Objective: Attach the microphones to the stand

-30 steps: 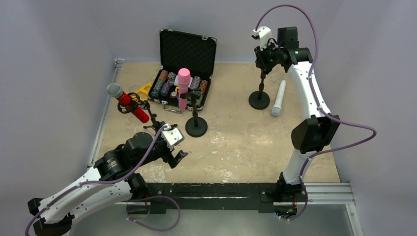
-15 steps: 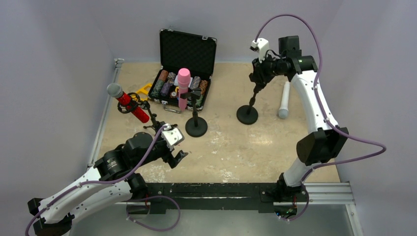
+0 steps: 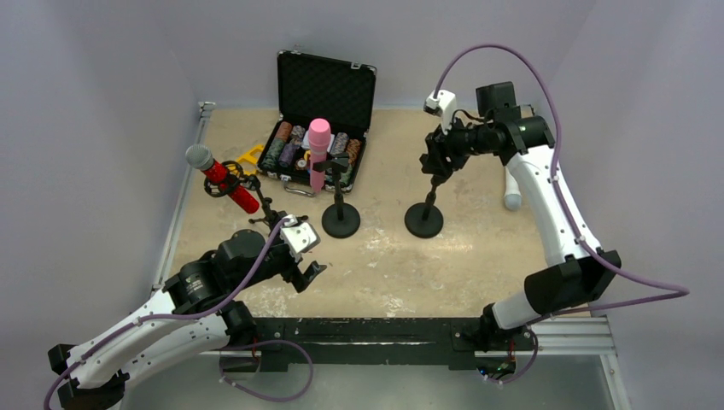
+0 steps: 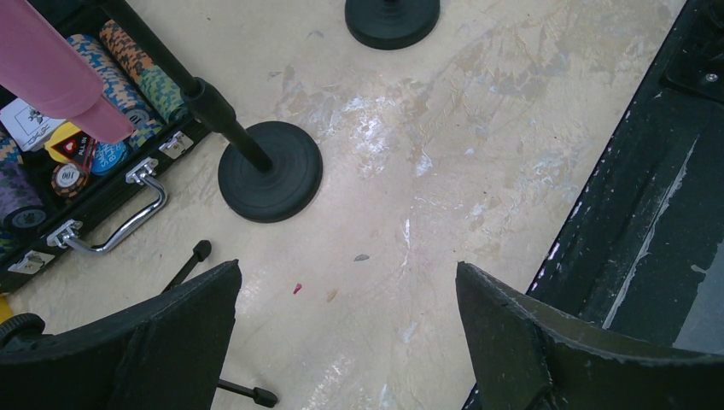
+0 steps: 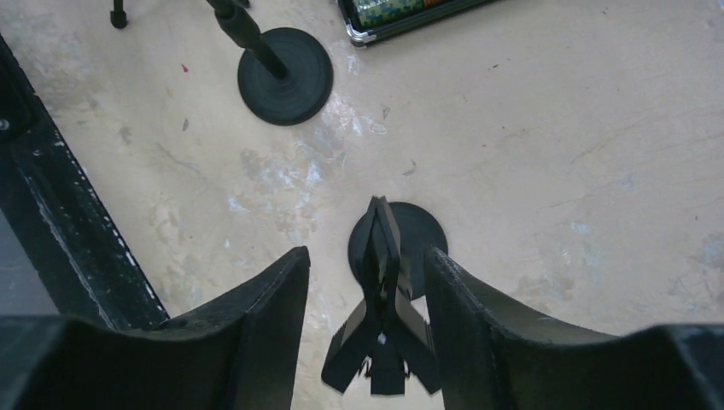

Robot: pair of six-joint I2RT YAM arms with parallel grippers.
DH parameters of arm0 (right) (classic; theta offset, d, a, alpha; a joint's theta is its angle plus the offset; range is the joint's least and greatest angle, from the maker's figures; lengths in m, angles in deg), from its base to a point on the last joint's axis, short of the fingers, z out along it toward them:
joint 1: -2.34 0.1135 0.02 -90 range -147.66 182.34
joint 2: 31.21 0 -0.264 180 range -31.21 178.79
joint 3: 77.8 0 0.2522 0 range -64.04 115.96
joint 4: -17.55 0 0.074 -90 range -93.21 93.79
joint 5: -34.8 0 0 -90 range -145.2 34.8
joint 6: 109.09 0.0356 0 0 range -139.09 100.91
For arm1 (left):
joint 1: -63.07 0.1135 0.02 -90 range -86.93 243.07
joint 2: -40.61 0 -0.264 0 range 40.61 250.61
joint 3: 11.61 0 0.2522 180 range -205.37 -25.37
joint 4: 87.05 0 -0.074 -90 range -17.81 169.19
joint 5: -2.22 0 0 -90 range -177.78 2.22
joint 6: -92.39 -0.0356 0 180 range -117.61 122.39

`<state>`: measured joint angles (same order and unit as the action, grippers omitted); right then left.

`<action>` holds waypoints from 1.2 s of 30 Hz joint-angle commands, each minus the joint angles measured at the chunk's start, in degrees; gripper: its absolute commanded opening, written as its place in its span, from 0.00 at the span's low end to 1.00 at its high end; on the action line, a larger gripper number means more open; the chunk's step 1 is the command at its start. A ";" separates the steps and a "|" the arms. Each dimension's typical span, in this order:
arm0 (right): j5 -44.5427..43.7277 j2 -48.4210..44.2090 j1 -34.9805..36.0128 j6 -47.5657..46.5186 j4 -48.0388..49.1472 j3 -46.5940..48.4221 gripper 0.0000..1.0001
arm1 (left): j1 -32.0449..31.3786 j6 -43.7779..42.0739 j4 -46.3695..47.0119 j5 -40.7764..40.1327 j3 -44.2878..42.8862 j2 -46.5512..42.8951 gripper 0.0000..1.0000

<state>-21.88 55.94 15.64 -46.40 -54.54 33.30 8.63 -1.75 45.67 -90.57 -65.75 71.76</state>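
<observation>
A glittery red microphone (image 3: 220, 178) sits in a tripod stand at the left. The pink microphone (image 3: 318, 152) sits in a round-base stand (image 3: 341, 224); it also shows in the left wrist view (image 4: 51, 73). My right gripper (image 3: 437, 162) is opening around the clip of a third, bare stand (image 3: 424, 222), whose clip stands between the jaws (image 5: 365, 256) above its base (image 5: 423, 231). The white microphone (image 3: 512, 195) lies at the far right, mostly hidden behind my right arm. My left gripper (image 3: 309, 272) is open and empty (image 4: 346, 282) above bare table.
An open black case of poker chips (image 3: 316, 128) stands at the back, its handle near the pink microphone's stand base (image 4: 269, 171). A tripod leg (image 4: 183, 265) lies close to my left fingers. The black rail (image 4: 632, 213) runs along the near edge.
My right gripper has moved left and nearer with the bare stand in it, close to the pink microphone's stand. The white microphone has shifted right. The left arm has not moved.
</observation>
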 commanded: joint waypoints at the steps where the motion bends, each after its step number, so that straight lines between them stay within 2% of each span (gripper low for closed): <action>1: 1.46 -5.17 0.00 -0.20 -1.39 0.68 0.62 | 0.21 -0.88 2.06 0.04 0.03 -0.39 0.99; 5: 1.35 -8.65 -2.52 -0.14 -2.11 1.90 0.71 | 0.21 -0.82 2.02 0.06 0.02 -0.56 0.99; 9: 1.30 -13.45 -11.02 3.08 0.99 0.10 0.72 | 0.21 -0.87 1.89 0.23 -0.06 -0.58 0.99; 12: -7.95 -17.86 -17.49 7.59 12.19 -10.82 0.78 | 0.21 -0.80 2.00 0.50 -0.17 -0.74 0.99; 14: -17.73 -19.28 -18.63 8.65 19.05 -18.59 0.82 | 0.21 -0.81 1.97 0.74 -0.14 -0.75 0.99; 15: -22.81 -18.98 -18.79 9.09 22.36 -22.01 0.87 | 0.21 -0.74 1.96 0.90 -0.15 -0.75 0.99; 19: -37.72 -13.01 -20.40 9.87 30.38 -28.13 0.89 | 0.21 -0.69 1.92 0.90 -0.14 -0.91 0.99; 22: -41.77 -6.14 -22.77 8.95 33.57 -27.35 0.89 | 0.20 -0.74 1.92 0.69 -0.06 -0.97 0.99; 30: -42.50 11.47 -25.79 4.35 32.31 -15.68 0.91 | 0.20 -0.86 1.97 0.37 0.04 -0.22 0.99; 36: -40.37 23.15 -28.52 4.82 25.15 -3.80 0.86 | 0.21 -0.82 2.05 -0.08 0.19 0.08 0.99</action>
<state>-62.12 75.05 -11.20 -40.85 -26.45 22.30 8.63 -1.75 45.67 -90.53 -65.75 71.52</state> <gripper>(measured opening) 0.883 0.993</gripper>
